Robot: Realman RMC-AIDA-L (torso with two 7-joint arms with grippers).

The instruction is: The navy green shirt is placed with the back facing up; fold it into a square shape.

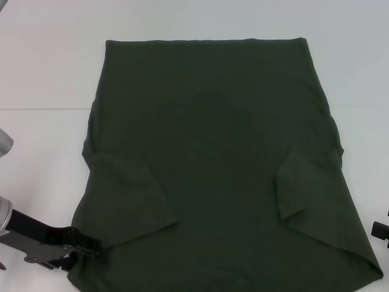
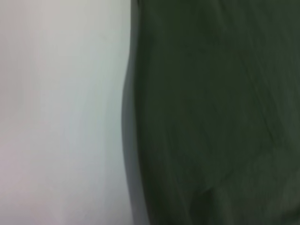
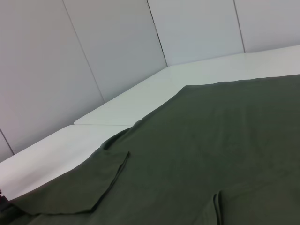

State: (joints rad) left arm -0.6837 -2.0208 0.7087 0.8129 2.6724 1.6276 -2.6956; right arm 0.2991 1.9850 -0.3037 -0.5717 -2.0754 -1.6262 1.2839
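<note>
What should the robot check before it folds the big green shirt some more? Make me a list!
1. Shirt lying flat on the table: ok, only soft wrinkles.
2. Both sleeves folded inward onto the body: ok, left sleeve and right sleeve lie on top.
3. Left gripper at the shirt's near left corner: ok, it sits at the cloth edge.
4. Left gripper actually pinching cloth: cannot tell.
5. Right gripper ready at the near right corner: cannot tell, only a bit shows at the picture's edge.
</note>
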